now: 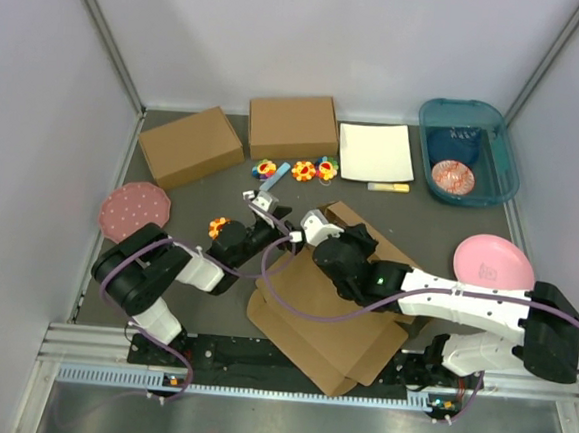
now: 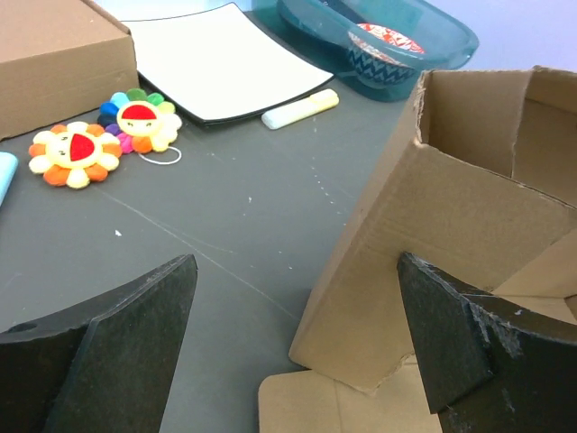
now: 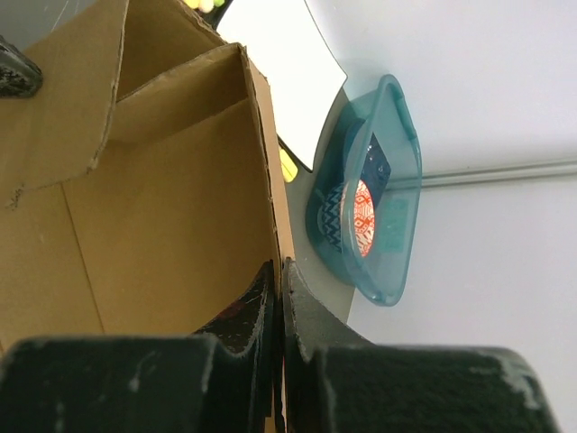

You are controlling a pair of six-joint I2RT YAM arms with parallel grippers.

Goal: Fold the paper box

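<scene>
Top external, paper box (image 1: 331, 352), long axis diagonal

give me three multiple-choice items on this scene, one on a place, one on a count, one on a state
1. From the top, the bin lies where from the sheet? A right of it B left of it C on it
2. How many pink plates on the table? A one B two C four
3. The right gripper is: A open B shut on the paper box C shut on a plate
Answers: 1 A, bin past the sheet's right edge; 2 B, one at each side; 3 B, it pinches a raised wall.
</scene>
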